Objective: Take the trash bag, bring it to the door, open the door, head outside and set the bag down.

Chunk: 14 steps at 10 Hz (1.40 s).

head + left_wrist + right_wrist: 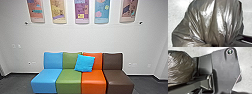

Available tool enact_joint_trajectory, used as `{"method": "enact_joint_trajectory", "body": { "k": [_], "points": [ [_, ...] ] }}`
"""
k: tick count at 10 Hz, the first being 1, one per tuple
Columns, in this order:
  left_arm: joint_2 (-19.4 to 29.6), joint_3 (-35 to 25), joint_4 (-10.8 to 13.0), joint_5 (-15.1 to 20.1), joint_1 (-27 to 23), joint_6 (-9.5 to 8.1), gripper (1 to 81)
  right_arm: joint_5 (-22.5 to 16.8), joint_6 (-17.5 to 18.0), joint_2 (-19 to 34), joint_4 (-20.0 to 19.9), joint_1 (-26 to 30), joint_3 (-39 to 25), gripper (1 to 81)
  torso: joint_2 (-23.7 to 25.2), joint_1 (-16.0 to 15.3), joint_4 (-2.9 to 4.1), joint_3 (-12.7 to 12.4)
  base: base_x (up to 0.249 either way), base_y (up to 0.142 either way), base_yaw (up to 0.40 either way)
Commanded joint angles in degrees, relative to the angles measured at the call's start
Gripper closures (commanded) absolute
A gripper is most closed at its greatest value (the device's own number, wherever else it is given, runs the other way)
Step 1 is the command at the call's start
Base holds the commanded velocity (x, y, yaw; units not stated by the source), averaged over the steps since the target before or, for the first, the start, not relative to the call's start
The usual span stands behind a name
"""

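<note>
Up close — shiny, creased bag [209, 20]

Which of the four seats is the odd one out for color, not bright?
The brown seat, at the right-hand end in the head view, next to the orange one; it alone is dark and dull.

Bag [209, 22] cut off by picture edges, both wrist views. Posters [82, 11]: tops cropped, print too blurred to read. Sofa [69, 77]: bottom cropped, back partly behind cushion [85, 63].
</note>
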State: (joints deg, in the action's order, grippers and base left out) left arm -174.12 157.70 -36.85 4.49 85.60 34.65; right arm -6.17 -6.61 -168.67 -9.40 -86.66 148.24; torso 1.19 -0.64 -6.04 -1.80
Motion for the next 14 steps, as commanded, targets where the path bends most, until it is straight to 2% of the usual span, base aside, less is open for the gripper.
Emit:
{"method": "enact_joint_trajectory", "body": {
  "k": [1, 8, 14],
  "points": [
    [0.2, 0.1, 0.3, 4.2, -3.2, 0.42, 81.1, -3.8, -0.2, 0.0, 0.2, 3.2, -0.2, 1.0, 0.0, 0.0, 0.0, 0.0, 0.0, 0.0, 0.0],
    [0.3, 0.1, 0.2, 4.1, -3.3, 0.25, 81.1, -3.7, -0.2, 0.0, 0.2, 3.1, -0.2, 1.0, 0.0, 0.0, 0.0, 0.0, 0.0, 0.0, 0.0],
    [0.3, 0.1, 0.1, 4.0, -3.3, 0.25, 81.1, -3.5, -0.2, 0.0, 0.2, 2.9, -0.1, 1.0, 0.0, 0.0, 0.0, 0.0, 0.0, 0.0, -0.146]
  ]
}}
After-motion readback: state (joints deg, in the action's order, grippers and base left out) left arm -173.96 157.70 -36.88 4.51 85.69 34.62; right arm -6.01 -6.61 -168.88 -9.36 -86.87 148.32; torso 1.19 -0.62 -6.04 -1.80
